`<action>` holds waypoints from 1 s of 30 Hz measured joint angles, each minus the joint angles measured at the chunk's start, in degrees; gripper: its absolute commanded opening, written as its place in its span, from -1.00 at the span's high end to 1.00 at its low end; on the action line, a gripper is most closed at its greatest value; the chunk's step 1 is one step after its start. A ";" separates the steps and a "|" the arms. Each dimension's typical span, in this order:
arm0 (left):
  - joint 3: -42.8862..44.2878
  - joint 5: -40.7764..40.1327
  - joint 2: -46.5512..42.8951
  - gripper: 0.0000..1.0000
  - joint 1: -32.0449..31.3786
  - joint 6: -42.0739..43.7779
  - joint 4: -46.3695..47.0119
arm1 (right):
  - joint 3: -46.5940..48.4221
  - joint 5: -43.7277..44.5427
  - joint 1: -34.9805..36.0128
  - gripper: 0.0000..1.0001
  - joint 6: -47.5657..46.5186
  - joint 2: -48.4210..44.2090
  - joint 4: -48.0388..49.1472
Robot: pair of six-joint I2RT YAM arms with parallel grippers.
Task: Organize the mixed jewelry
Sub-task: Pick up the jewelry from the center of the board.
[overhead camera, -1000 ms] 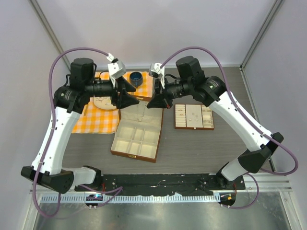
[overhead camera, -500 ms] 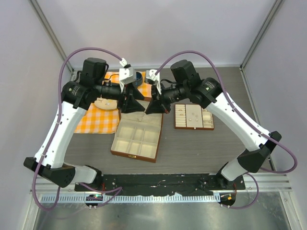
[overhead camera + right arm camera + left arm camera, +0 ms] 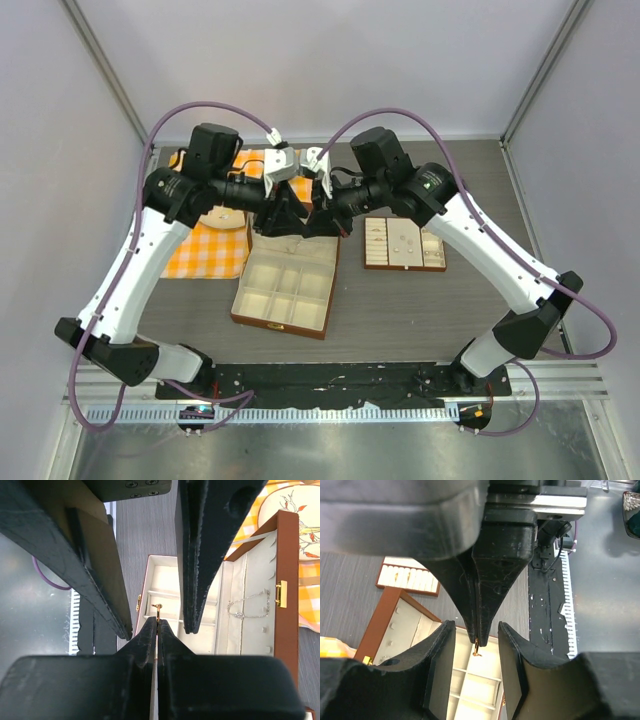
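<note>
My right gripper (image 3: pixel 157 623) is shut on a tiny gold ring (image 3: pixel 158 608), which sticks out of its tips above the open brown box (image 3: pixel 283 322). My left gripper (image 3: pixel 476 629) is open, with one finger (image 3: pixel 440 650) on each side of the right gripper's tip and the ring (image 3: pixel 477 648). In the top view the two grippers meet over the box lid, left (image 3: pixel 288 216) and right (image 3: pixel 320 218). A thin silver chain necklace (image 3: pixel 248 605) lies in the box lid. The box compartments (image 3: pixel 165 590) under the ring look empty.
A flat brown tray of small jewelry (image 3: pixel 404 243) lies right of the box. An orange checked cloth (image 3: pixel 205 250) with a patterned plate (image 3: pixel 295 502) lies to the left. A dark cup (image 3: pixel 632 505) shows at a frame edge.
The left arm has moved toward the right gripper over the box lid. The left gripper's open fingers now sit on either side of the right gripper's tip and the ring.
</note>
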 measured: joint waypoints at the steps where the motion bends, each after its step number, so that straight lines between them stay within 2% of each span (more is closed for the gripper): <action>1: 0.02 -0.33 0.11 0.17 -0.02 0.39 -0.39 | 0.00 0.22 0.00 0.99 -0.11 0.00 0.00; 12: 1.97 -3.76 1.29 0.31 -0.02 4.94 -6.27 | -0.70 2.36 0.07 0.99 -1.22 -0.20 -0.28; 30: 3.21 -4.61 2.78 0.38 -0.02 6.29 -7.78 | -1.03 3.19 0.09 0.99 -1.86 -0.31 -0.61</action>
